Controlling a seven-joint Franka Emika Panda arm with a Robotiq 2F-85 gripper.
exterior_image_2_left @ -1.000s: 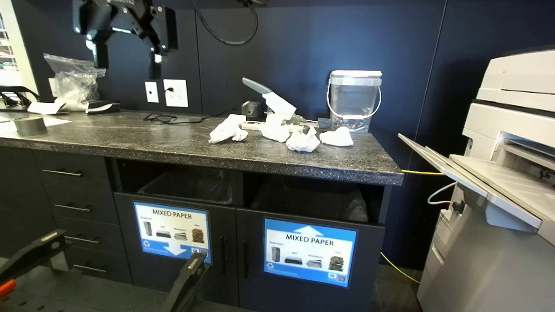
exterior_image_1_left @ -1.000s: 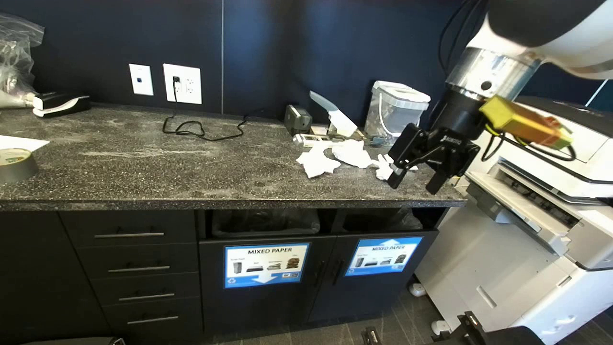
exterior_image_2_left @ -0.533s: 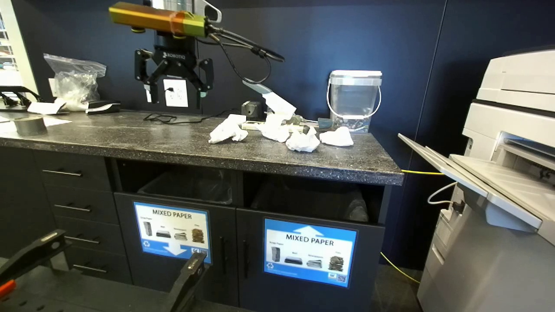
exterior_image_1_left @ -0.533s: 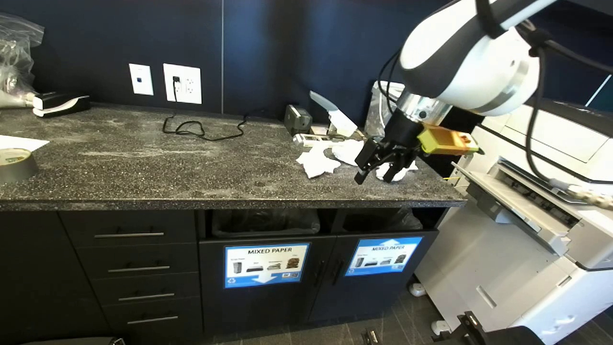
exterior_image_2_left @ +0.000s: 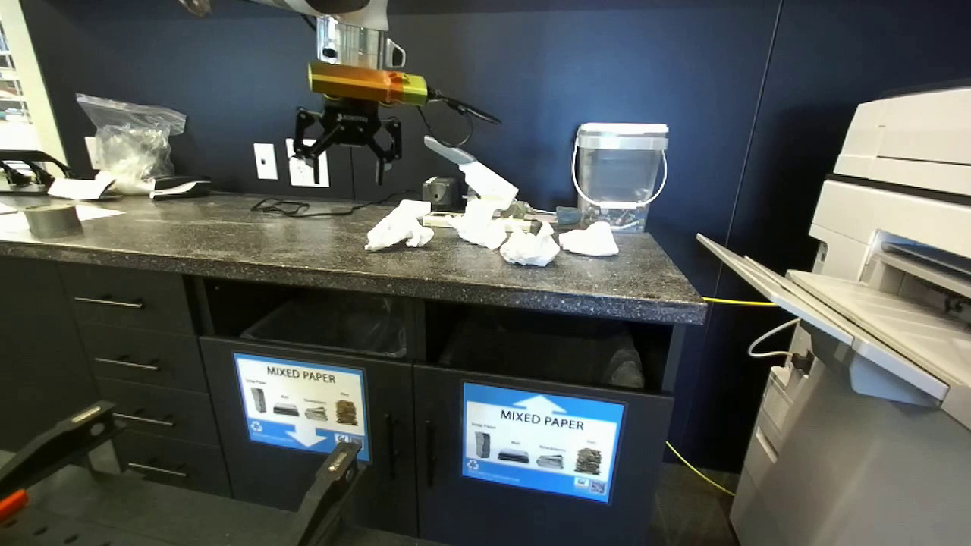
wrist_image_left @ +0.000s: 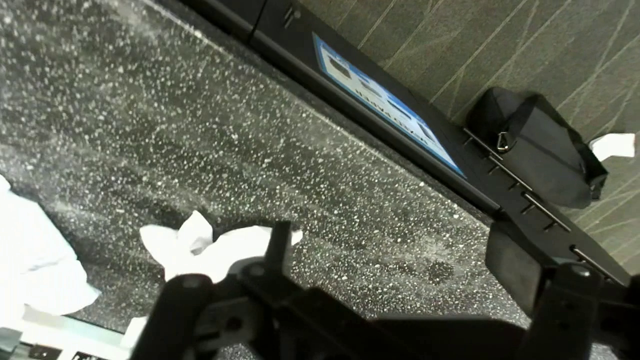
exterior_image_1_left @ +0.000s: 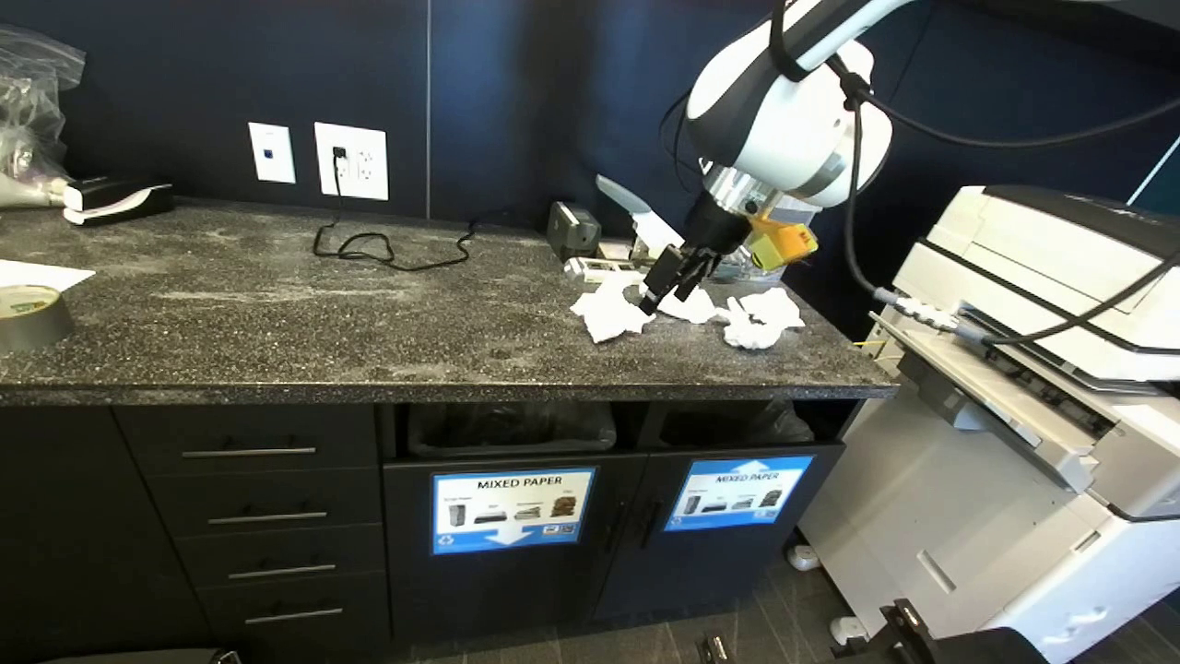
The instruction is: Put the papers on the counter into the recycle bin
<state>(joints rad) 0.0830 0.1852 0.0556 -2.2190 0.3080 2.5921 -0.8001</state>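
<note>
The papers lie in a loose row of crumpled white scraps on the dark speckled counter (exterior_image_1_left: pixel 369 341). In both exterior views a scrap (exterior_image_1_left: pixel 610 312) (exterior_image_2_left: pixel 398 225) lies at the left of the row. More scraps (exterior_image_2_left: pixel 529 244) lie to its right. The recycle bin slot (exterior_image_2_left: pixel 546 345), with the mostly blue sign below, is under the counter's right end; it also shows in an exterior view (exterior_image_1_left: pixel 728 424). My gripper (exterior_image_2_left: pixel 348 171) (exterior_image_1_left: pixel 666 297) is open and empty, above the counter. In the wrist view one finger of the gripper (wrist_image_left: pixel 400 255) overlaps a scrap (wrist_image_left: pixel 220 252); bare counter shows between the fingers.
A similar slot (exterior_image_2_left: pixel 326 326) with a paler sign is left of the bin. Behind the papers stand a clear lidded bucket (exterior_image_2_left: pixel 618 171), a paper cutter arm (exterior_image_2_left: pixel 485 182) and a small dark box (exterior_image_2_left: pixel 440 193). A printer (exterior_image_1_left: pixel 977 480) stands at the right.
My open gripper has swung back toward the wall, leftward in one exterior view and rightward in another, ending nearer the left-hand papers. The papers have not moved.
</note>
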